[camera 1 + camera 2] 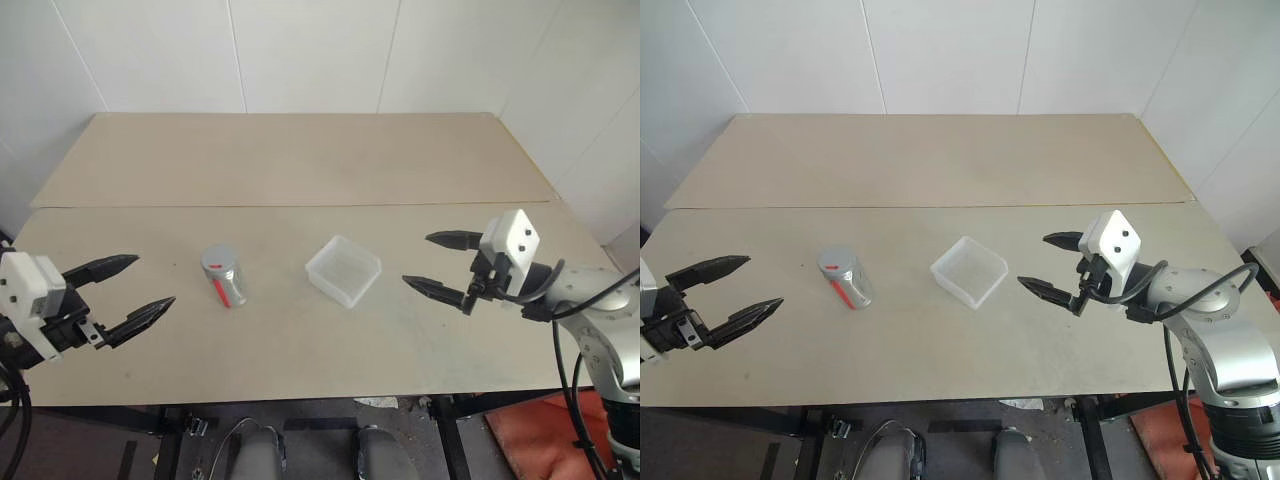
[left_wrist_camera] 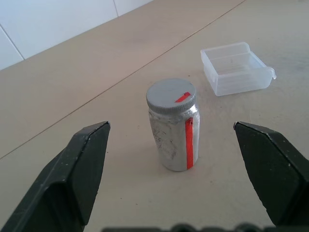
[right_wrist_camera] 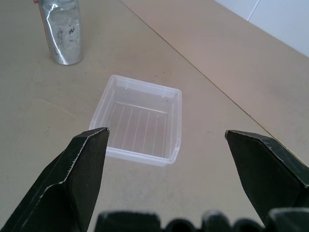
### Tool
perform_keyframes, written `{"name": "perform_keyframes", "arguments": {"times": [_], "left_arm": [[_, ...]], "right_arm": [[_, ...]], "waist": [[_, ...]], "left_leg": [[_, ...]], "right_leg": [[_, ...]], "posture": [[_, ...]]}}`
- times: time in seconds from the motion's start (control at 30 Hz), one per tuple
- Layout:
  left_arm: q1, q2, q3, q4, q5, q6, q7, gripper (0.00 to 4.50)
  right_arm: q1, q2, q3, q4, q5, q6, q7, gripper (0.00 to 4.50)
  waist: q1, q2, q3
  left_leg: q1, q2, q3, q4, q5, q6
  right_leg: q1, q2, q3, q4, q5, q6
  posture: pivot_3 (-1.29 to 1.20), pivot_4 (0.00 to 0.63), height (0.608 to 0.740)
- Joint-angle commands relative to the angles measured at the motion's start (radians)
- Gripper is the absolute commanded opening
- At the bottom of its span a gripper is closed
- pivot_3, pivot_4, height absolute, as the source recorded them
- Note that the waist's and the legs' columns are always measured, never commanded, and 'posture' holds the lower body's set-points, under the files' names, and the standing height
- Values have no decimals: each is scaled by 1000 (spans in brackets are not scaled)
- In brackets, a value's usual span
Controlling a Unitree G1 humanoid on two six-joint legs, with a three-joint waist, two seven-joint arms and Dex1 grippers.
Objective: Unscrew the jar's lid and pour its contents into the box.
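One jar, one lid, one box and two tools sit in view over a pale tan bench. The jar stands upright toward the bench's near edge, on the left half, with the grey lid screwed on top and a red stripe running down its side and onto the lid. The box rests flat just to the right of the jar, near the middle of the bench, apart from it, its open side up and its inside ribbed and bare. The jar's wall is cloudy and reflective, so the contents cannot be made out. The left tool hovers near the near left corner, fingers spread wide and holding nothing, pointing at the jar with a clear gap between. The right tool hangs toward the right edge, fingers likewise wide apart and empty, aimed at the box. A seam crosses the bench behind both things. A white panelled wall rises beyond the far edge
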Motion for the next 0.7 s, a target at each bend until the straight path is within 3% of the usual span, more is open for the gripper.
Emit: {"name": "perform_keyframes", "arguments": {"times": [0.03, 0.37, 0.6, 0.7], "left_arm": [[6, -4, 46, -28, -22, 2, 12, 4451], [33, -65, -24, -86, -17, 7, 68, 4451], [78, -186, -163, -215, 79, 18, 253, 4451], [86, -285, -225, -259, 121, 33, 395, 4451]], "right_arm": [[-20, -3, -17, -13, 6, -12, 0, 4500], [-34, -59, -49, -16, 34, -6, 57, 4500], [-78, -53, -23, -2, 17, -10, 49, 4500], [-94, -71, -18, 9, 9, -26, 78, 4500]], "waist": [[0, 0, 0], [0, 0, 0], [-1, 0, 0], [-1, 0, 0]], "left_leg": [[0, 0, 0, 0, 0, 0], [0, 0, 0, 0, 0, 0], [0, 0, 0, 0, 0, 0], [0, 0, 0, 0, 0, 0]], "right_leg": [[0, 0, 0, 0, 0, 0], [0, 0, 0, 0, 0, 0], [0, 0, 0, 0, 0, 0], [0, 0, 1, 0, 0, 0]], "posture": [[0, 150, 740], [0, 150, 740], [0, 150, 740], [0, 150, 740]]}}
